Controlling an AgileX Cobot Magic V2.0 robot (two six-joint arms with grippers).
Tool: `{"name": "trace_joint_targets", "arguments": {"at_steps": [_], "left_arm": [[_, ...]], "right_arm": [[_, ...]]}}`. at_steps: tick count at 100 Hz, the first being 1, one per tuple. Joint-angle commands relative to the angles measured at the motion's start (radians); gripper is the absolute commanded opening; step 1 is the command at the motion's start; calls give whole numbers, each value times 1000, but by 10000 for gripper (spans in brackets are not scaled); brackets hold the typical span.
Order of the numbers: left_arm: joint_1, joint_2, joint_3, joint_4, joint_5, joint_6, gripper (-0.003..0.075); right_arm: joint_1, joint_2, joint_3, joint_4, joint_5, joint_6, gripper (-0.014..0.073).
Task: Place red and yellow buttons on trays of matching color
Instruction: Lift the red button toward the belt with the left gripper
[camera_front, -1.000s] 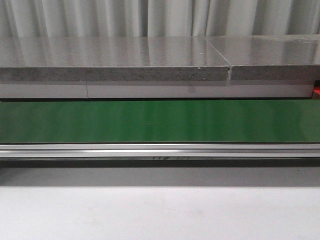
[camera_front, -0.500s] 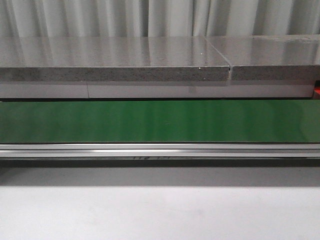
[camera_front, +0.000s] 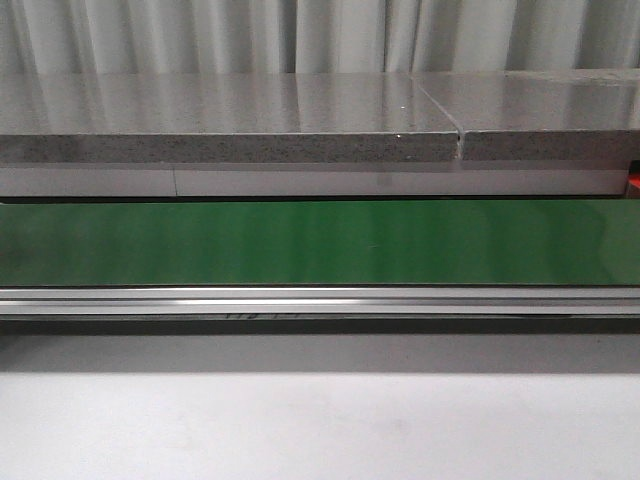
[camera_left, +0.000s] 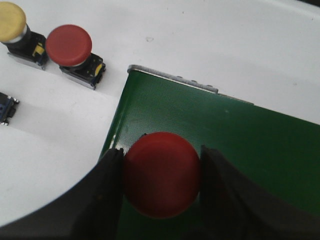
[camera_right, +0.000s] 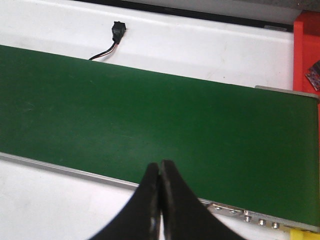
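Observation:
In the left wrist view my left gripper (camera_left: 161, 172) is shut on a red button (camera_left: 161, 175), its dark fingers (camera_left: 107, 190) on either side of the round cap. It hangs over the end of the green belt (camera_left: 240, 145). A second red button (camera_left: 69, 46) and a yellow button (camera_left: 11, 21) stand on the white table beside the belt's end. My right gripper (camera_right: 160, 165) is shut with nothing in it, over the belt's near rail. A red tray (camera_right: 306, 50) shows at the frame's edge. Neither gripper appears in the front view.
The green belt (camera_front: 320, 242) runs across the front view with a metal rail (camera_front: 320, 298) along its near side and a grey slab (camera_front: 230, 115) behind. A black connector on a wire (camera_right: 118, 29) lies beyond the belt. A yellow corner (camera_right: 305, 234) shows past the rail.
A faint speck on the belt's top has drifted right, and markings under the rail have shifted left. Nothing else differs in the front view.

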Motion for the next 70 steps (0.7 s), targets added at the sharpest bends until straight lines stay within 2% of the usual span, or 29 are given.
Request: {"name": "trace_joint_targets", "arguments": {"at_steps": [1,20,30,39,50,51,56,63,70], "left_arm": [[-6,-22,-27,-1,-41,4,-2],[-6,-22,-27,-4,-37,31,8],[-6,-22,-27,-12,-37,38,69],[-6,-22,-27,-47,-37,82,190],[-6,-22,-27,-94,-37,137,417],[-6,-22,-27,-96,-37,139,417],[-6,-22,-27,-104,-37,146,511],[-6,-22,-27,-104,-37,146,569],[-6,-22,-29,-104,-35,146,568]], "right_arm": [[1,-16,-25,10,-54,-8,-67],[1,-16,-25,10,-54,-8,-67],[1,-16,-25,10,-54,-8,-67],[1,-16,-25,10,-54,-8,-67],[1,-16,-25,10,-54,-8,-67],[1,-16,-25,10,-54,-8,-67],[1,-16,-25,10,-54,-8,-67],[1,-16,-25,10,-54,-8,-67],[1,-16,-25,10,-54,-8,-67]]}}
